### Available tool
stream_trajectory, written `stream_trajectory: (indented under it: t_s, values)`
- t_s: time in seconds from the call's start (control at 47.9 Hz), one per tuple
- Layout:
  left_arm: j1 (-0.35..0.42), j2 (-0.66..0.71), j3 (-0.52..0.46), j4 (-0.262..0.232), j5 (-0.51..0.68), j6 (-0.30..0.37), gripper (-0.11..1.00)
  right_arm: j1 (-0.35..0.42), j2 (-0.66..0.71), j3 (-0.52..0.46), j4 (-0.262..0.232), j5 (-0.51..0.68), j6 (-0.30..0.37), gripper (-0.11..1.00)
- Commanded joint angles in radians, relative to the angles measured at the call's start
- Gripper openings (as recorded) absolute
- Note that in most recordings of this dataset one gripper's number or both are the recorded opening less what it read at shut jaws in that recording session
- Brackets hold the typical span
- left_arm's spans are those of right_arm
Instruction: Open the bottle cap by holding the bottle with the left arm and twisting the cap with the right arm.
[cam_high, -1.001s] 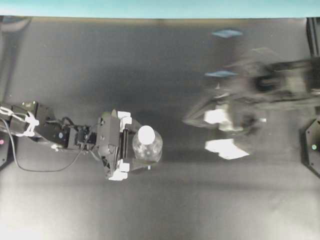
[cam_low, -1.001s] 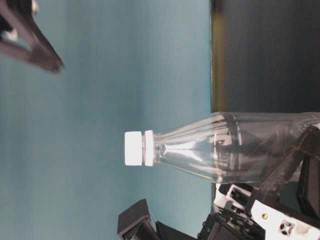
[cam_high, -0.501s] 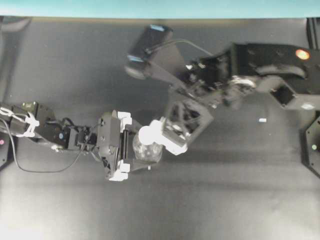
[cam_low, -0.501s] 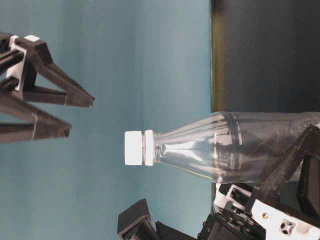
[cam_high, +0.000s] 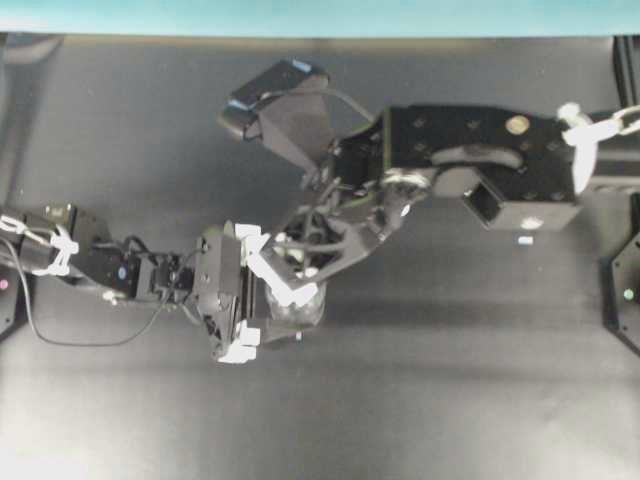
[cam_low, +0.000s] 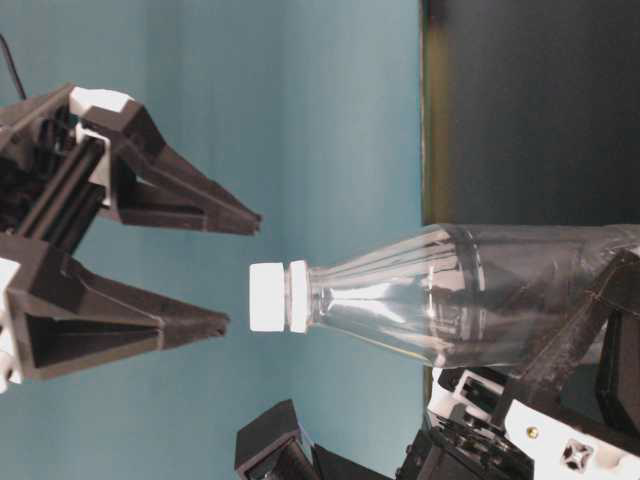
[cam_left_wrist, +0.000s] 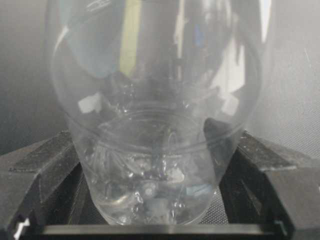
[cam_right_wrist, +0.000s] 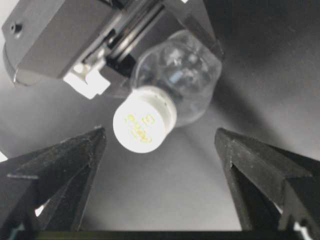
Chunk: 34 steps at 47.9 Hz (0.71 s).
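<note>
The bottle (cam_low: 470, 295) is held by the left end effector (cam_high: 240, 290). The right end effector (cam_low: 235, 270) (spread wide) is held over the bottle cap (cam_right_wrist: 144, 125), hiding it from above.

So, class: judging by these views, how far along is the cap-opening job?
Done: the left gripper clamps the bottle upright. In hand: the right gripper hangs open just above the bottle cap, apart from it. Left: lowering around the cap, closing and twisting; the cap sits on the neck.
</note>
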Motion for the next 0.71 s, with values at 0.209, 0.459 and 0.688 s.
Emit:
stream_trajectory:
  t_s: [0.209,0.459,0.688]
  values:
    - [-0.014,0.0,0.0,0.003,0.002,0.0,0.82,0.009,0.038,-0.026,0.028,-0.011,0.012,0.83]
    - [-0.015,0.002,0.002,0.003,0.006,0.0,0.82,0.017,0.061,-0.052,0.041,-0.003,0.012,0.79]
    - [-0.015,0.0,0.002,0.003,0.028,0.0,0.82,0.015,0.061,-0.052,0.043,0.037,0.008,0.46]
